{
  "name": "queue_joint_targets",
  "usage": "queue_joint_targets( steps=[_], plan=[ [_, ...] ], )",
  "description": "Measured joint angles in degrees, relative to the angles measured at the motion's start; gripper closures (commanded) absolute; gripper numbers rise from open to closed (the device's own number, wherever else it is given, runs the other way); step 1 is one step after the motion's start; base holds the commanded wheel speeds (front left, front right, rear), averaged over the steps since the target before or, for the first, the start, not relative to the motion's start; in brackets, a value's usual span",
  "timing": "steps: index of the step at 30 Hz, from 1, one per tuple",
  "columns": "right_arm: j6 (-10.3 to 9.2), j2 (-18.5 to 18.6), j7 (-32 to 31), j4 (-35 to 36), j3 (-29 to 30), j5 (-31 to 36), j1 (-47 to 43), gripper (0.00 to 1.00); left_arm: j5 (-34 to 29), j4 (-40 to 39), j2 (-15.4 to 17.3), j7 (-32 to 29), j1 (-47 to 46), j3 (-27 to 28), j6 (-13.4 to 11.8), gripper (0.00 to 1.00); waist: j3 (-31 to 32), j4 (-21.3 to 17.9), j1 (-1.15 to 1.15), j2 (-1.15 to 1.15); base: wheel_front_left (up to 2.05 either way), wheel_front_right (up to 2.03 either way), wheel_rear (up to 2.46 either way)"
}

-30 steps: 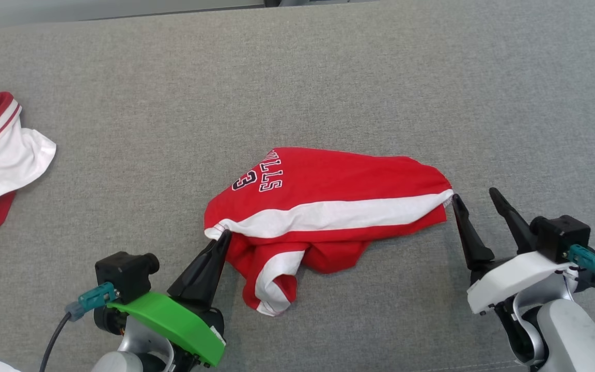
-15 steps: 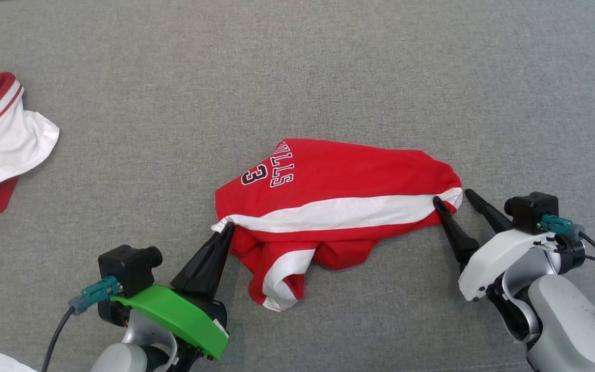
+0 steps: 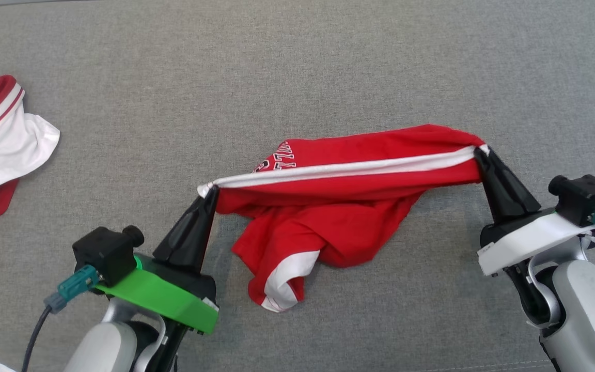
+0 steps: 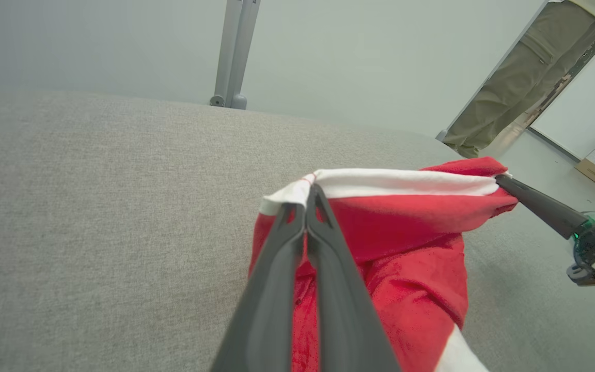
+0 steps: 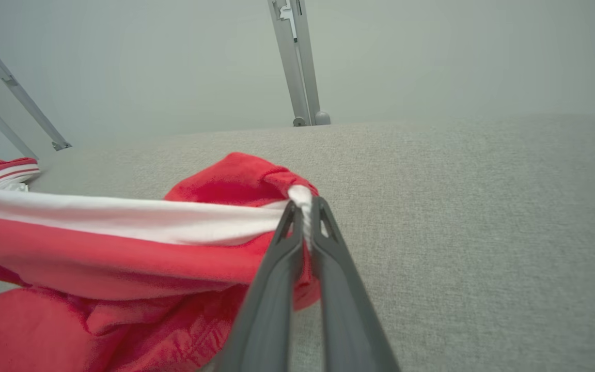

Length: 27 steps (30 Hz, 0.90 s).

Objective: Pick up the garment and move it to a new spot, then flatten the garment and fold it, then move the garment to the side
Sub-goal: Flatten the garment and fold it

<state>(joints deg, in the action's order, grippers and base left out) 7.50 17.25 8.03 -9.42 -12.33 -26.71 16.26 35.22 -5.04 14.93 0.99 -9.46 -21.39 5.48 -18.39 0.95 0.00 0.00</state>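
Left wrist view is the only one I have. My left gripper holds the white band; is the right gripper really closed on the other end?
Observer: Yes. The right wrist view shows the right gripper shut on the white band at that end of the red garment.
Operator: Is the whole garment lifted?
Observer: No. In the head view, beside the left gripper, its lower part appears to rest on the grey surface.
Operator: Is something else near?
Observer: A second red and white garment lies at the surface's far left, apart.
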Motion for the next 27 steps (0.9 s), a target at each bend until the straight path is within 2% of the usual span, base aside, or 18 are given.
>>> queue_joint_targets(
  steps=[10,17,21,27],
  plan=[
    [-0.01,-5.77,2.93,15.46,8.39,6.93,1.46,1.00,-9.00,-8.43,1.09,5.73,-9.07,1.04,-1.81,1.00,1.37,-1.09,0.00,0.00,0.00,0.00,0.00],
    [-0.01,-10.67,-1.45,26.53,12.83,11.05,1.74,1.00,-14.27,-14.32,0.98,7.92,-12.66,1.11,-4.10,1.00,2.49,-1.80,0.00,0.00,0.00,0.00,0.00],
    [-0.01,-11.70,-3.49,28.92,13.04,11.29,0.57,1.00,-15.02,-15.59,0.76,8.14,-12.94,0.96,-5.00,1.00,2.65,-1.99,0.00,0.00,0.00,0.00,0.00],
    [-0.01,-12.44,-4.88,27.27,13.18,11.07,1.76,1.00,-16.04,-14.95,1.14,7.65,-16.16,1.13,-4.92,1.00,2.05,-2.25,0.00,0.00,0.00,0.00,0.00]
  ],
)
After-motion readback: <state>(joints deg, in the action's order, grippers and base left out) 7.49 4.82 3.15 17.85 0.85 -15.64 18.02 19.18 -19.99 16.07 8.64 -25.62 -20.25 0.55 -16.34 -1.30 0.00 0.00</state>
